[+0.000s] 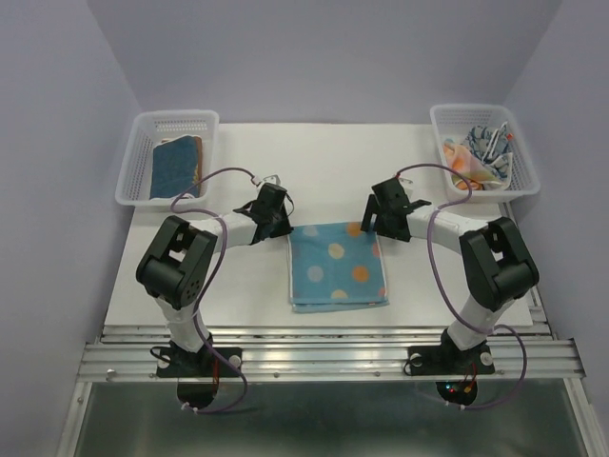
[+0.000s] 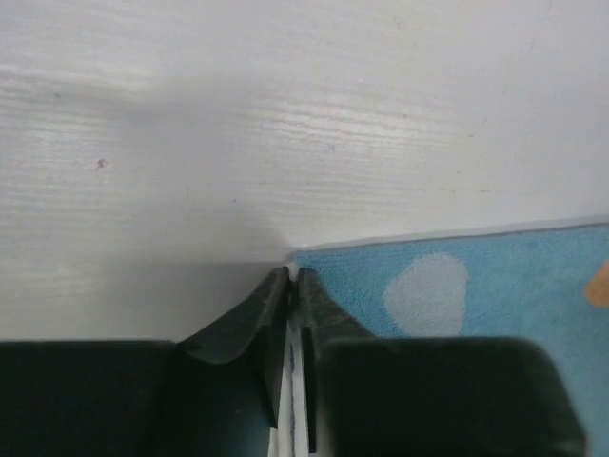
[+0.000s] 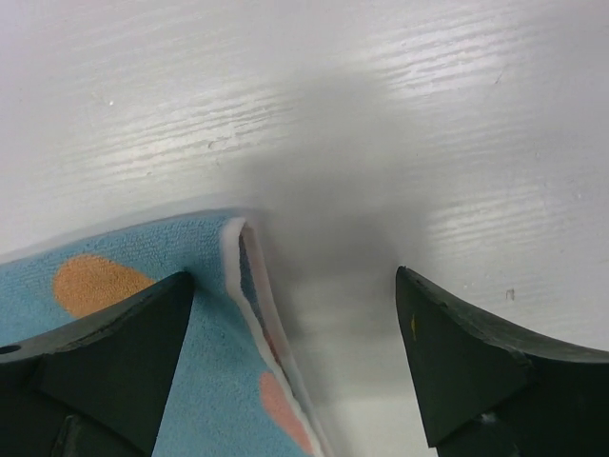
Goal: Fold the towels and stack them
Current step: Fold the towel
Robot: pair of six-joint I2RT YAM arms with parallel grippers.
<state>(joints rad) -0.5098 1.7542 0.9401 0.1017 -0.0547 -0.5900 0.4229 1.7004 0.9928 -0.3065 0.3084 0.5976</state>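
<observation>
Lavender walls (image 1: 57, 95) enclose a white bench (image 1: 247, 181). Far-left corner: left basket (image 1: 133, 187) with folded towels (image 1: 174, 167). Mid-bench, the left gripper (image 2: 293, 278) pinches the far-left corner of the polka-dot towel (image 1: 338, 268); the right gripper (image 3: 295, 286) straddles its far-right corner, jaws apart. Far-right corner: right basket (image 1: 529, 177) with crumpled towels (image 1: 481, 152).

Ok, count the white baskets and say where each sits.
2. The left basket sits in the far left corner, holding folded towels; the right basket in the far right corner, holding crumpled towels. None looks hidden.
</observation>
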